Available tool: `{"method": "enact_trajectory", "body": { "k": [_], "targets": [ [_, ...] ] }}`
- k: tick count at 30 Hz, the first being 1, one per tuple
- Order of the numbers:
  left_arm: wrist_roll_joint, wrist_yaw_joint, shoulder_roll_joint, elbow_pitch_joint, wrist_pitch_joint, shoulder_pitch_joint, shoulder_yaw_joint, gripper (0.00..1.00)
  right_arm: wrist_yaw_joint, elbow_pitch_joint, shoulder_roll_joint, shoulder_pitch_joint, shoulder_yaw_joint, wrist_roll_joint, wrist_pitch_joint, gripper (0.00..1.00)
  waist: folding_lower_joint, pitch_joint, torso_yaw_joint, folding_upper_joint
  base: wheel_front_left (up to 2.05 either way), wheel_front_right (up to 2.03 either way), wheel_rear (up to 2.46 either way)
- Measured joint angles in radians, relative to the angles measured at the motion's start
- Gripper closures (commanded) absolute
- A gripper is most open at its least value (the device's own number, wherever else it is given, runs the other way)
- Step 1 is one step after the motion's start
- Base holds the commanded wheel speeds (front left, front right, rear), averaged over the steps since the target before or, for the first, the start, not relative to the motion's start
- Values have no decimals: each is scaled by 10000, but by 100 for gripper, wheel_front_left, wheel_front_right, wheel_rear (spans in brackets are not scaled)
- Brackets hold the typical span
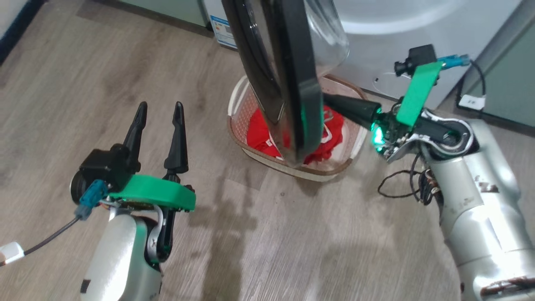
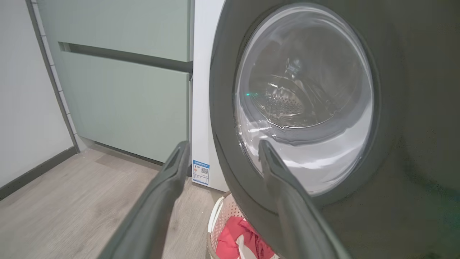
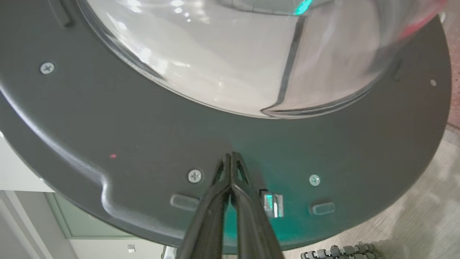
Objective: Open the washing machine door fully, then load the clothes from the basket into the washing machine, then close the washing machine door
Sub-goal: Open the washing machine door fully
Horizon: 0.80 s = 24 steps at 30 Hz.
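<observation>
Head view: one round black-rimmed door [image 1: 292,83] is standing edge-on to the camera, swung out from the white washing machine [image 1: 397,50]. One cream basket [image 1: 334,169] is sitting on the wood floor [image 1: 83,75] directly beneath the door, holding red clothes [image 1: 259,133]. The left gripper [image 1: 161,109] is hovering well apart from the door at lower left, its two fingers spread and nothing between them. The right gripper [image 1: 330,100] is reaching in from the right, its tips disappearing behind the door's edge.

Left wrist view: the left gripper [image 2: 223,144] is showing two spread fingers framing the door [image 2: 222,108] and its bulging glass centre [image 2: 305,90]. One blue label [image 2: 200,172] is showing low on the washing machine [image 2: 201,108], beside a pale green cabinet [image 2: 125,108]. The basket [image 2: 215,216] and red clothes [image 2: 233,241] are lying below the door.

Right wrist view: the right gripper [image 3: 228,155] is pressing its two fingers together, gripping nothing, tips against the inner face of the door [image 3: 107,118]. Three cross-head screws [image 3: 195,176] are showing clearly.
</observation>
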Motion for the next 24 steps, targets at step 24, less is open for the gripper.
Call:
{"method": "enact_trajectory", "body": {
  "k": [24],
  "targets": [
    [-150,111,8,75,0,407,-23,0,0,286,35,747,1210,2220,-1825,100,0,-606,677,0,0,0,0]
  ]
}}
